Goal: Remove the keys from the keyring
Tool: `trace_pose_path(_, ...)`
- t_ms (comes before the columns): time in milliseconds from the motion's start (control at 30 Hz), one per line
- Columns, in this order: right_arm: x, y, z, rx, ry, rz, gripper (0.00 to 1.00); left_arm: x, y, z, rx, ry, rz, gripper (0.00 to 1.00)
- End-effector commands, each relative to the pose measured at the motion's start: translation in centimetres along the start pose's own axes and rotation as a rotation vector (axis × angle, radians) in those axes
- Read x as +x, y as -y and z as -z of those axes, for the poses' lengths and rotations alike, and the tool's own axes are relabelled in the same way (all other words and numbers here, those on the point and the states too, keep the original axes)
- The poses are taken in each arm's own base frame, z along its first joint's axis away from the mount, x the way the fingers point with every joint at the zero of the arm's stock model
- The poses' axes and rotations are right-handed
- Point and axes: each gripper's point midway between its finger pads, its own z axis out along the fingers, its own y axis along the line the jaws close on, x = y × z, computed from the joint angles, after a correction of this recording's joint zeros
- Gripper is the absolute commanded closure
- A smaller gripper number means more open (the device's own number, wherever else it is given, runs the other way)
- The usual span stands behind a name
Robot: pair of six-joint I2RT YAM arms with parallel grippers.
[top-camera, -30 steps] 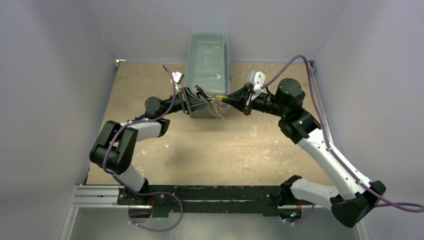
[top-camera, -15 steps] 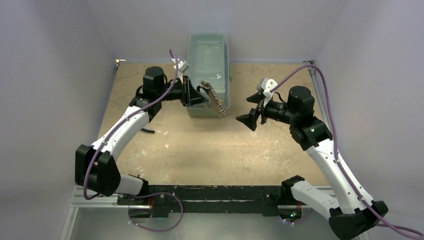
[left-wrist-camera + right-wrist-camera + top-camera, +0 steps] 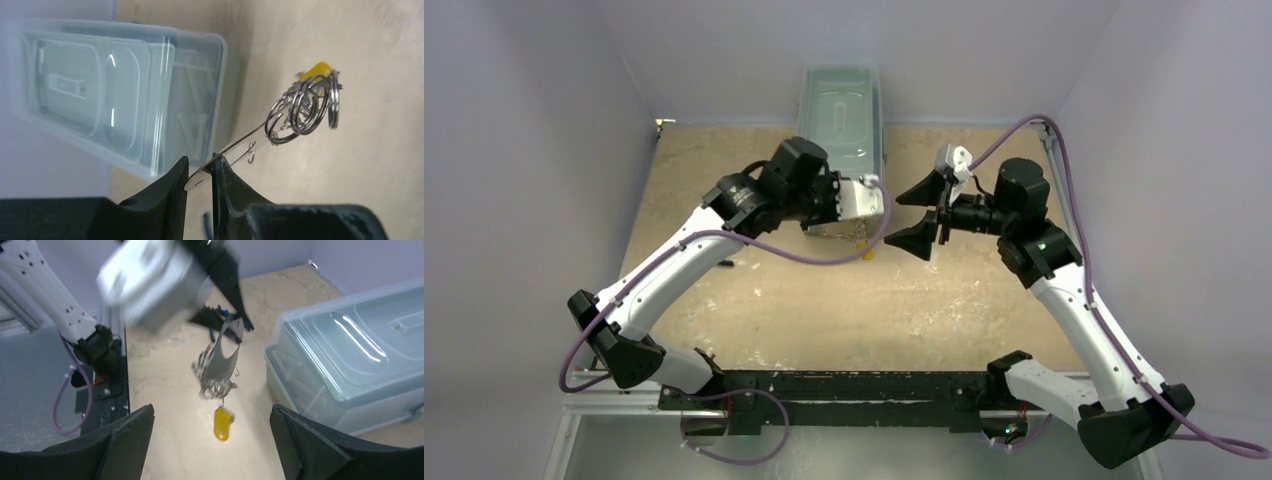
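**Next: pinch the yellow key, pull along the loop**

So, left fingers (image 3: 172, 187) are clenched on one end of the keyring (image 3: 227, 347). It hangs in mid-air at the centre of the right wrist view, above the bench (image 3: 160, 405) and left of the clear plastic box (image 3: 350, 365). The keys (image 3: 214, 382) bunch at the loop's lower end. The yellow key (image 3: 221, 424) dangles lowest, apart from the rest. Right fingers (image 3: 125, 440) are spread wide and empty, at the lower left and lower right of that view.

Our read: the step in hand is the right arm's approach for a pinch. We'd take the yellow head, since it's the only piece separate from the fan. Close on the flat faces, not the edges. The left arm should hold rigid, because any swing and we miss. Then we pull along the loop toward its opening, which we can't locate from these views. Risk: the small rings (image 3: 300, 107) snag together.
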Motion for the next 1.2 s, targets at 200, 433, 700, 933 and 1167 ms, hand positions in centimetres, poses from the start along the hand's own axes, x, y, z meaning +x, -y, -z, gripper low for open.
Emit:
trace_pose_path(200, -4.2, -0.6, -1.8, -0.094, 0.171, -0.087, 0.23, -0.9, -1.3, 4.2, -0.183, -0.283, -0.665, 1.00)
trace_pose_path(433, -2.7, -2.9, -3.8, -0.176, 0.116, -0.119, 0.31, -2.1, -1.4, 3.4, -0.191, -0.268, -0.683, 1.00)
trace_pose_path(700, -1.2, -2.5, -5.6, -0.164, 0.081, -0.167, 0.31, -3.0, -1.1, 2.4, -0.193, -0.240, -0.655, 1.00)
trace_pose_path(933, 0.1, -1.1, -7.2, -0.096, 0.050, -0.224, 0.29, -3.4, -1.1, 1.4, -0.189, -0.240, -0.596, 1.00)
trace_pose_path(1167, 1.8, -1.1, -7.0, -0.085, 0.041, -0.198, 0.38, -4.2, -0.9, 1.2, -0.189, -0.206, -0.526, 1.00)
